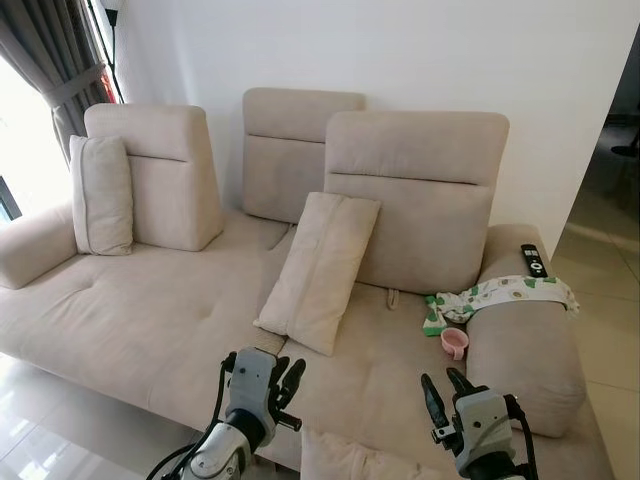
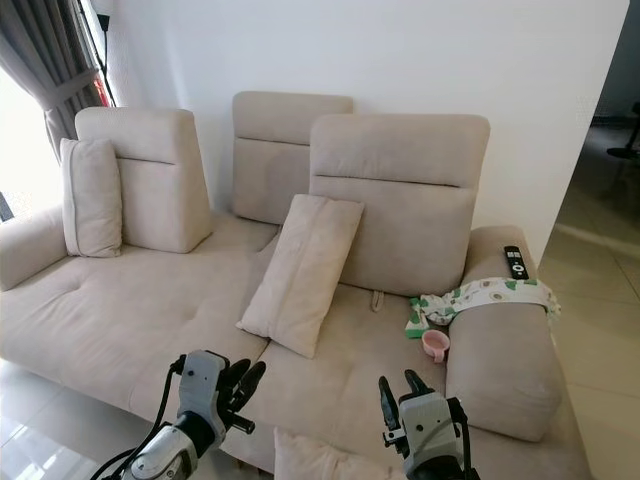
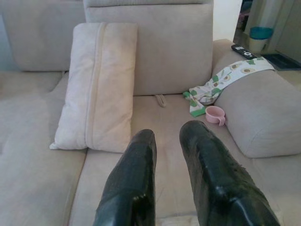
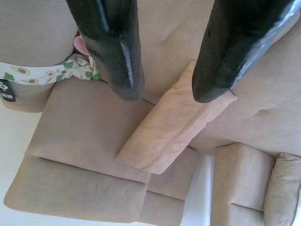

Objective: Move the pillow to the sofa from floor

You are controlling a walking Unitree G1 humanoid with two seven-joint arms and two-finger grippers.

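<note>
Beige sofa [image 1: 150, 320]: 1 pillow [image 1: 318, 270] leans upright against the right backrest, a 2nd pillow [image 1: 101, 193] stands at the far left backrest. Left tool [image 1: 285, 378] hovers over the seat's front edge, fingers a little apart, holding nothing. Right tool [image 1: 447, 391] low by the right seat, fingers parted, empty. Pink cup [image 1: 455, 342], patterned cloth [image 1: 497, 293] and remote [image 1: 533, 260] at the right armrest

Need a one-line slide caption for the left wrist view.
Left gripper open above the sofa seat, facing a beige pillow leaned on the backrest.
</note>
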